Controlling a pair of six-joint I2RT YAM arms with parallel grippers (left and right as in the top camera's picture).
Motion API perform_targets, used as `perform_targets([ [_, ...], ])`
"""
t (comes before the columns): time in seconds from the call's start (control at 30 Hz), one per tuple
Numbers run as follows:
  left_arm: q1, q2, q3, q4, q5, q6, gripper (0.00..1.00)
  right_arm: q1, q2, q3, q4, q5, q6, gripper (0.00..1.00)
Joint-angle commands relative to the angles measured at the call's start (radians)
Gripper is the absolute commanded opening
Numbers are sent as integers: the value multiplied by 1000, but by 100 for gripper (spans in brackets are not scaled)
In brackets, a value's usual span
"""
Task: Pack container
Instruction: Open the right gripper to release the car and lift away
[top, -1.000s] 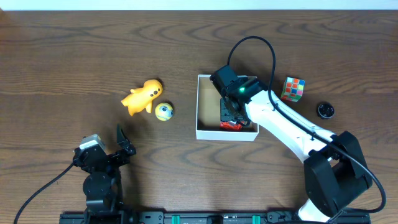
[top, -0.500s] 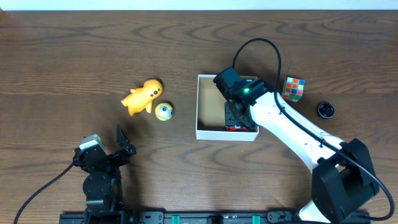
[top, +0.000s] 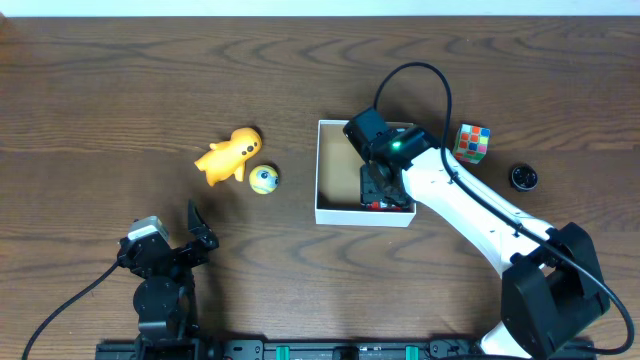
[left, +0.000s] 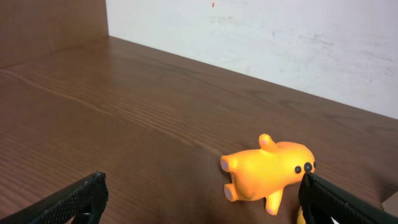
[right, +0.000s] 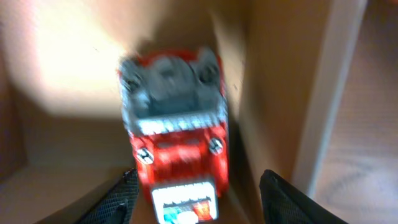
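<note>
The container (top: 330, 215) is a square white-walled box with a brown inside, at the table's middle. A red toy truck (right: 177, 149) lies inside it by the right wall; a sliver of the truck shows in the overhead view (top: 373, 204). My right gripper (right: 199, 199) is open above the truck, its fingers apart on either side of it, down inside the box (top: 378, 185). My left gripper (left: 199, 199) is open and empty at the front left (top: 190, 235), facing an orange animal toy (left: 267, 174) that also shows in the overhead view (top: 228, 155).
A small yellow ball with an eye (top: 264, 179) lies next to the orange toy. A multicoloured puzzle cube (top: 471, 142) and a small black round object (top: 523, 178) lie right of the container. A white wall (left: 261, 43) stands behind the table.
My right gripper has shifted slightly right and toward the box's front wall, and the red truck now lies in the box's front right part with the fingers apart round it. The left arm has not moved.
</note>
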Motion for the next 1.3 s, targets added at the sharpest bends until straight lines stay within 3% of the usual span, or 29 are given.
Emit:
perform_targets([
  [0.0,-3,-6,1,1,0,10,98,-5,-20,21,38,3,-61,66],
  [0.23,-3,-6,1,1,0,10,98,-5,-19,21,146,-55,-130,69],
  [0.57,-3,-6,1,1,0,10,98,-4,-19,21,285,-199,-410,66],
  [1.27,-3,-6,1,1,0,10,98,-2,89,19,322,-251,-416,64],
])
